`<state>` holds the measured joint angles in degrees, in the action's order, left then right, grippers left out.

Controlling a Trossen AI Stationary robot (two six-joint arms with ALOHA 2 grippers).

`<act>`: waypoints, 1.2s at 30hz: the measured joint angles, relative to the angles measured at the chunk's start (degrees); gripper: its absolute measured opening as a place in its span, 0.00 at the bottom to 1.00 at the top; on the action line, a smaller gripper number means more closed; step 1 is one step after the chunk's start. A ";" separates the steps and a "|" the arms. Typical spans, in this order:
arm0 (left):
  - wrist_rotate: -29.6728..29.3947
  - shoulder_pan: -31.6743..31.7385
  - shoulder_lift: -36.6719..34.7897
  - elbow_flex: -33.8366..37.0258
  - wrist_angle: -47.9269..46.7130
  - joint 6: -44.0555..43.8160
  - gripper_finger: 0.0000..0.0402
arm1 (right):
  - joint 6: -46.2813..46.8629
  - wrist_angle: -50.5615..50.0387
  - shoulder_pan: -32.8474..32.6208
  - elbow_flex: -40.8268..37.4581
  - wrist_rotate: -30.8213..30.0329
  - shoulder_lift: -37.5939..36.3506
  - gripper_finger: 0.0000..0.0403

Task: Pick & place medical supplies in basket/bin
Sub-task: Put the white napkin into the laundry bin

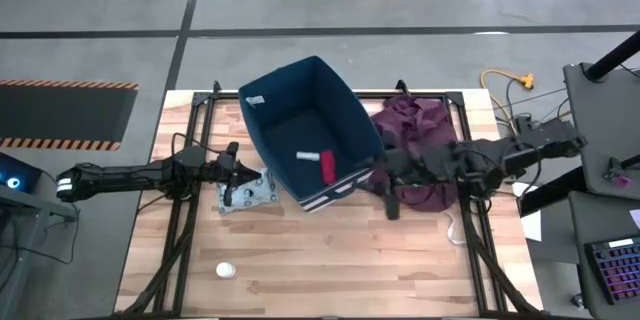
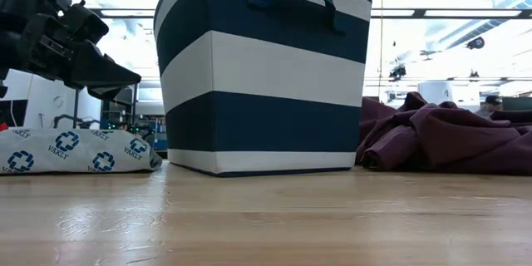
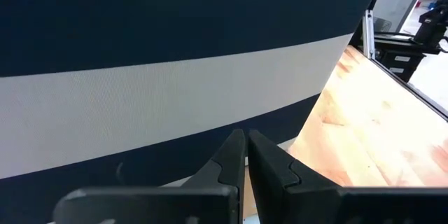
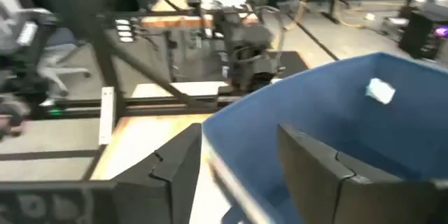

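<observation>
Navy-blue rectangular fabric bin (image 1: pixel 305 125) with white stripes is standing upright near the middle-back of the pale wooden worktop (image 1: pixel 330 260), its open top facing the overhead camera and a small white tag (image 1: pixel 254 100) showing on one inner wall. In the low view the bin's (image 2: pixel 262 71) striped side is filling the centre, with a dark handle near its rim.

A crumpled maroon cloth (image 1: pixel 412 145) is lying just beside the bin on the right arm's side, touching or nearly touching its wall.

The right gripper (image 1: pixel 390 200) is hanging near the bin's front corner, next to the cloth; in its wrist view its jaws are standing spread apart and holding nothing, with the bin's rim just ahead of them.

The left gripper (image 1: pixel 238 172) is reaching in from the left, over the flat grey-white patterned packet (image 1: pixel 245 193), which is lying on the worktop just beside the bin's left wall. In the left wrist view its jaws are pressed together with nothing between them, close to the bin's striped side.

Inside the bin, a red cylindrical roll (image 1: pixel 327 165) and a small white cylinder (image 1: pixel 306 156) are resting on the floor, close together.

A small white round container (image 1: pixel 226 271) is sitting alone on the worktop, well apart from the bin, toward the front left.
</observation>
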<state>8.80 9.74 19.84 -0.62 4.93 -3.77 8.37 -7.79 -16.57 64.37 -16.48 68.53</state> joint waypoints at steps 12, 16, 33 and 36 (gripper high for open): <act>-1.69 0.00 0.02 0.01 1.71 0.00 0.00 | 5.02 11.73 -0.05 -27.82 1.60 -25.46 0.31; -2.05 0.00 0.02 0.00 2.75 0.00 0.00 | 3.06 16.10 0.04 -36.81 1.54 -33.25 0.27; -8.02 -0.01 0.02 0.00 4.04 -8.46 0.00 | 0.28 18.10 0.12 -63.85 2.82 -64.77 0.06; -12.11 0.00 0.02 0.00 4.22 -11.59 0.00 | 3.59 12.66 0.09 -63.85 1.34 -67.72 0.03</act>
<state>-3.31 9.74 19.86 -0.62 9.15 -15.36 11.96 4.87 -16.48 0.51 -15.14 0.81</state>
